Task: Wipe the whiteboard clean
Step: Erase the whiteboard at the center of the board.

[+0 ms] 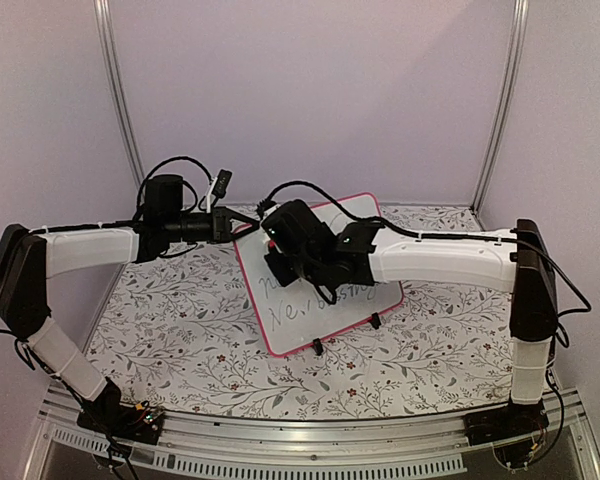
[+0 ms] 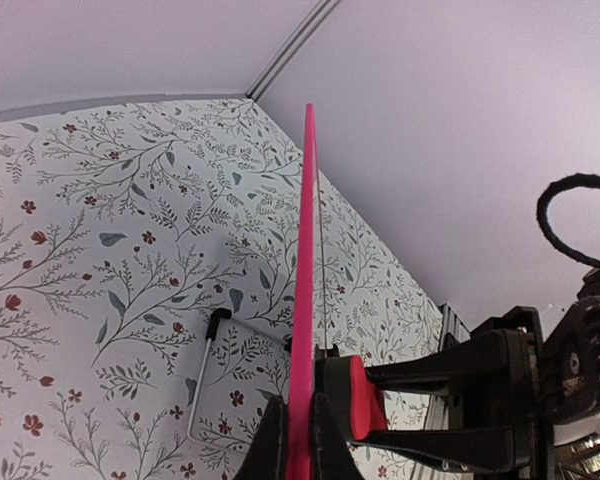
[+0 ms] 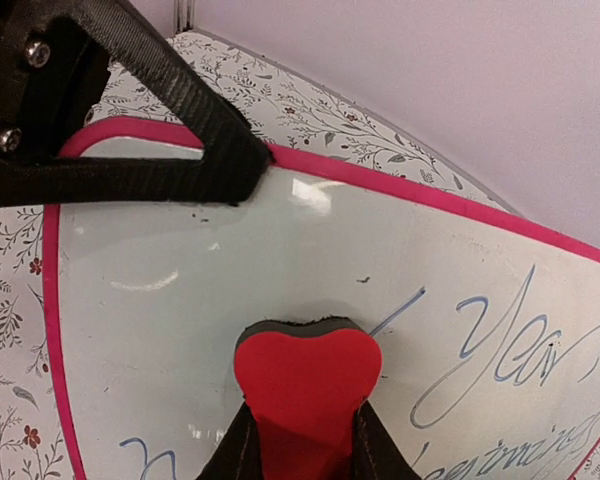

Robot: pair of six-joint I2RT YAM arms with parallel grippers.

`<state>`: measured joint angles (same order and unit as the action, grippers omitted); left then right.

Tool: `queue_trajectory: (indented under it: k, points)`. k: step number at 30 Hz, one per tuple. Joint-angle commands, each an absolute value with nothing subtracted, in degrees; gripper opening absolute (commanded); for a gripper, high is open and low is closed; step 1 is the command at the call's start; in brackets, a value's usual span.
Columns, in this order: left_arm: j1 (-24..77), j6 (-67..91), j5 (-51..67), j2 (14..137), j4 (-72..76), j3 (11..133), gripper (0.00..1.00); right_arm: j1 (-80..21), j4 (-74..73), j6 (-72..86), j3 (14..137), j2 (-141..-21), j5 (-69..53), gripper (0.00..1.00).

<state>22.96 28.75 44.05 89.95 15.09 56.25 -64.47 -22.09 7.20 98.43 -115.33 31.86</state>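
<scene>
The whiteboard, white with a pink rim, stands tilted up at the table's centre on two black feet. Blue handwriting covers its right and lower parts; the upper left area is wiped. My left gripper is shut on the board's top left rim, which shows edge-on as the pink whiteboard between the left gripper jaws. My right gripper is shut on a red heart-shaped eraser, its dark felt pressed flat against the whiteboard. The eraser touches the board's face close to the left fingers.
A floral tablecloth covers the table. Behind the board a thin white wire with a black cap lies on the cloth. Pale walls and two metal posts close in the back. The left finger crosses the board's top corner.
</scene>
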Motion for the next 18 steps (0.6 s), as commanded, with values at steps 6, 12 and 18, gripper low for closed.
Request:
queue_trajectory:
  k: [6,12,18]
  points:
    - [23.41,28.65,45.90,88.68,18.83,56.53,0.00,-64.34,-27.95,10.03,93.30,-114.56,29.67,0.00]
    - [23.44,28.63,45.88,88.50,18.94,56.47,0.00,-64.42,-28.56,10.94,91.70,-113.42,29.59,0.00]
    - [23.46,28.70,45.88,88.50,18.90,56.43,0.00,-64.60,-28.15,10.11,91.85,-111.56,30.81,0.00]
